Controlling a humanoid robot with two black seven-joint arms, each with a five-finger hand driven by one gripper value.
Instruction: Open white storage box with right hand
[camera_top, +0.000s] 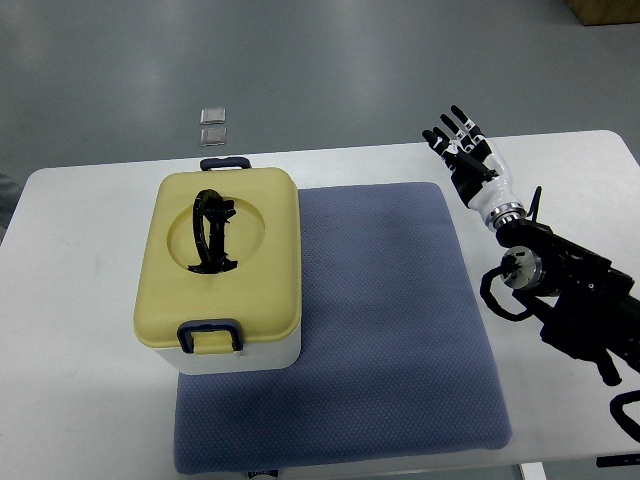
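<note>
The storage box (220, 270) stands on the left part of a blue-grey mat (390, 330), which lies on the white surface (80, 330). The box has a white lower body and a pale yellow lid (260, 250). The lid is fully seated; contents cannot be seen.

A black carrying handle (212, 232) stands up in a round recess in the lid top. A dark blue latch (209, 335) sits on the near edge of the lid, and a second latch (225, 162) on the far edge. Both appear closed against the body, which is why the lid sits level. Judgement: both latches must be released before the lid can lift.

The right robot hand (462, 145) is held above the far right area of the surface, well apart from the box. Its fingers are spread wide and hold nothing. This posture suits an approach, not a grasp. The task is judged not yet begun.

The left robot hand is not in view.

Two small square objects (213, 124) lie on the floor beyond the far edge of the surface. They play no part in the task.

Risk, as a judgement: the box stands about flush with the mat edge on its left side, so pulling a latch may shift or tip it.
</note>
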